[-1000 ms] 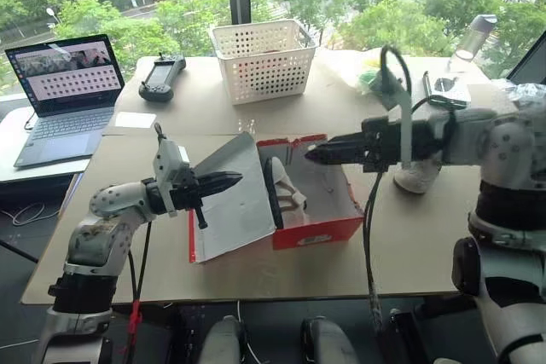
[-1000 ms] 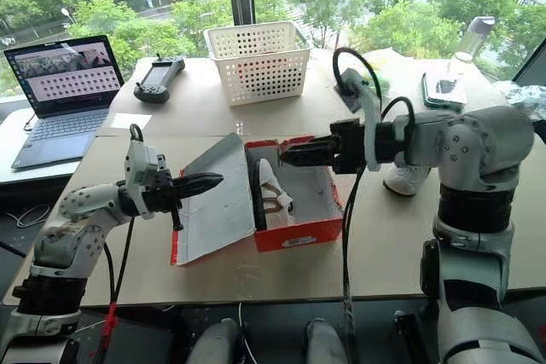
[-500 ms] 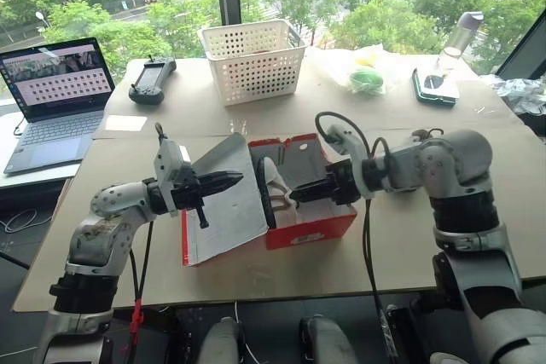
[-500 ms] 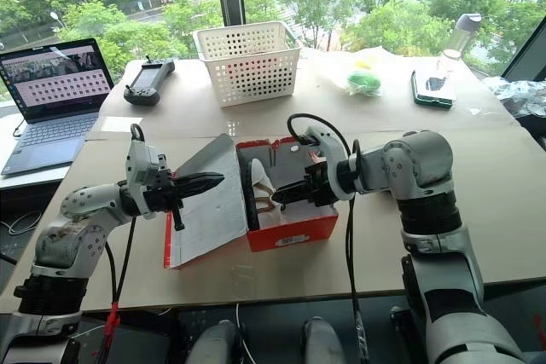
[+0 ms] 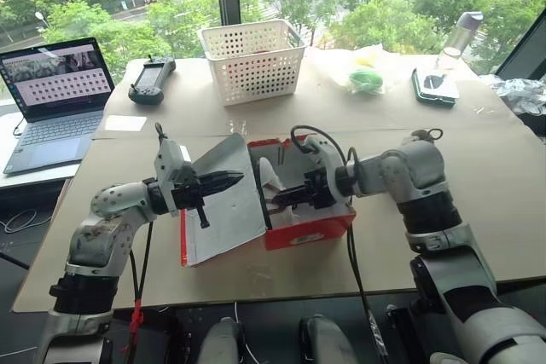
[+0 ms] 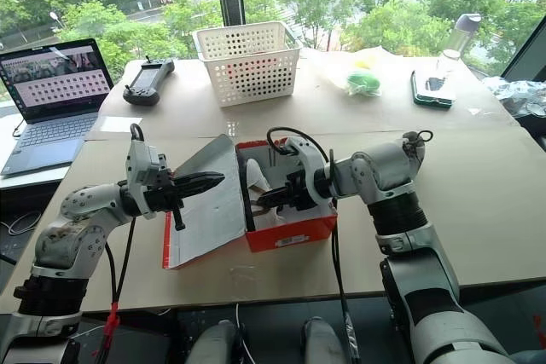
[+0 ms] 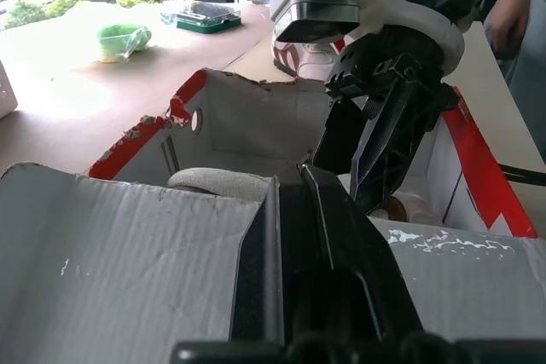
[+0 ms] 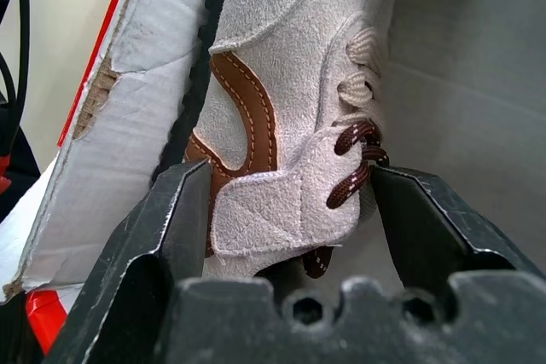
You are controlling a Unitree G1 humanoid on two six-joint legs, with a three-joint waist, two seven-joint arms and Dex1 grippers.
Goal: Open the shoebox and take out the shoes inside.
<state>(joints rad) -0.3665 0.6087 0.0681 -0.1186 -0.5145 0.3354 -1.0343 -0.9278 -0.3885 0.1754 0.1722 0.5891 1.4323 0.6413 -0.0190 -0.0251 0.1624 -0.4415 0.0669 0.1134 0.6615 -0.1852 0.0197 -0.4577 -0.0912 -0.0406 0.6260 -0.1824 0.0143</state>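
The red shoebox (image 5: 311, 229) lies open on the table, its pale lid (image 5: 223, 210) swung up and over to the left. My left gripper (image 5: 229, 181) is shut, and its fingers (image 7: 317, 210) lie against the lid's inner face. One off-white shoe (image 5: 266, 178) with brown trim and dark laces stands on edge inside the box against the left wall. My right gripper (image 5: 278, 202) reaches down into the box. It is open, with one finger on each side of the shoe (image 8: 290, 83); the gripper's midpoint (image 8: 290, 175) sits over the shoe's upper.
A white perforated basket (image 5: 252, 59) stands behind the box. A laptop (image 5: 55, 91) and a black controller (image 5: 152, 78) are at the back left. A green item in a bag (image 5: 365, 78), a flat dark case (image 5: 433, 87) and a bottle (image 5: 461, 36) are at the back right.
My right gripper has dropped from above the box down into it and moved left, so that it now straddles the shoe. The left gripper and lid have stayed put. The camera view shifted.
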